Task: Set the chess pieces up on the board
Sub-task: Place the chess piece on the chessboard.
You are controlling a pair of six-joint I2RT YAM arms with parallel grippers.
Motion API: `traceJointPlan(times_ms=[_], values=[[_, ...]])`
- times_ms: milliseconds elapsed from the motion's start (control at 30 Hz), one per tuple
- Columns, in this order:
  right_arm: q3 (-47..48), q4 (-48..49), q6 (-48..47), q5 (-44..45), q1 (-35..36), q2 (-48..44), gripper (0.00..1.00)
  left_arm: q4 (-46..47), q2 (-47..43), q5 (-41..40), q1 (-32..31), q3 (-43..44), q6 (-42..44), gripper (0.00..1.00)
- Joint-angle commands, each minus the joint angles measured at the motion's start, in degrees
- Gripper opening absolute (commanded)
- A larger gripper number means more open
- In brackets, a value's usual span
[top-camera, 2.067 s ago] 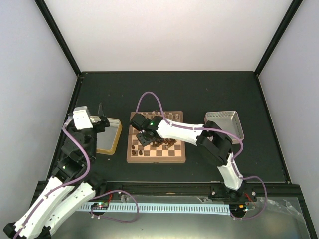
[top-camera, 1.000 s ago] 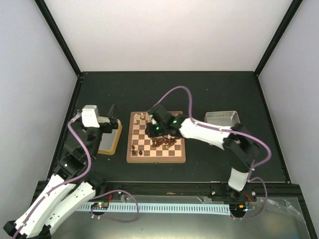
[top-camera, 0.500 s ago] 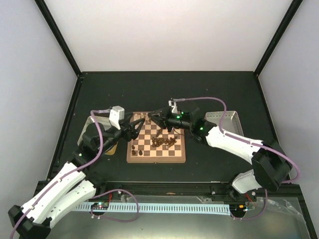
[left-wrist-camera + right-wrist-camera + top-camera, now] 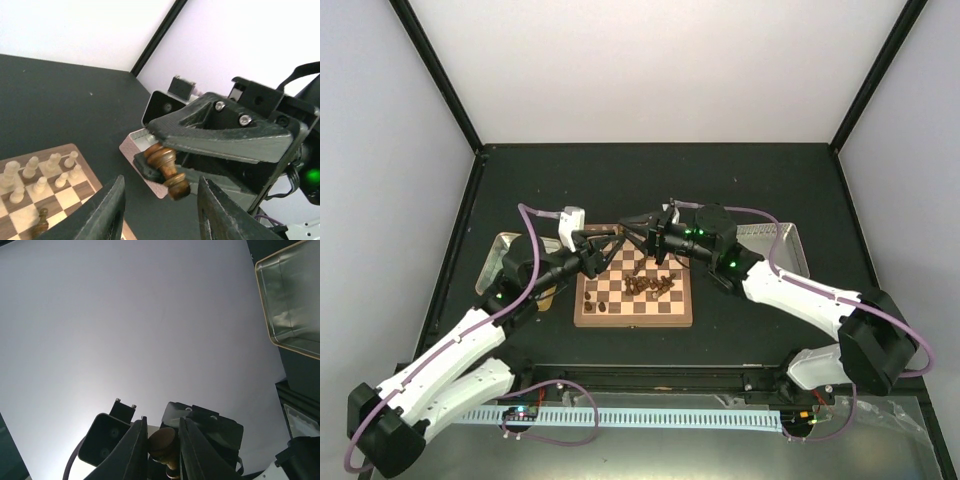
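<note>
Black tabletop point(image 4: 720, 190) lies open around the board point(image 4: 635, 320) in the top view, widest on its far side. A gold-rimmed tray point(image 4: 503, 255) lies left of the board and a grey box point(image 4: 775, 243) right of it, both close to its edges. The left gripper point(image 4: 610, 247) and the right gripper point(image 4: 638, 232) meet tip to tip above the board's far edge. A heap of dark pieces point(image 4: 648, 285) lies near the board's middle. Half a second ago the two grippers stood clearly apart, the left one at the board's left edge; now they have come together and the left jaws are narrower.

The left wrist view shows what the top view hides. The right gripper point(image 4: 145, 145) is clenched on a dark brown piece point(image 4: 167, 165), held sideways above the board's far edge. The left gripper point(image 4: 161, 179) has its fingers point(image 4: 112, 210) on both sides of this piece, with a gap on each side, so it grips nothing. Pale pieces point(image 4: 40, 172) stand in two rows on the board point(image 4: 85, 190).

The right wrist view faces away from the board: right gripper point(image 4: 161, 427) squeezing the dark brown piece point(image 4: 162, 441), white wall, and the tray point(image 4: 295, 347).
</note>
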Motion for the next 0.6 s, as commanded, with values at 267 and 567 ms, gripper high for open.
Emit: traceJointPlan(times_ms=[267, 567], values=[[1.06, -0.31, 0.08, -0.56, 0.01, 0.22, 0.17, 6.88, 2.38, 3.59, -0.4, 1.01, -1.14, 0.1], [0.54, -7.86, -15.54, 0.84, -0.92, -3.5, 0.39, -0.38, 2.58, 3.26, -0.34, 2.97, 5.19, 0.01]])
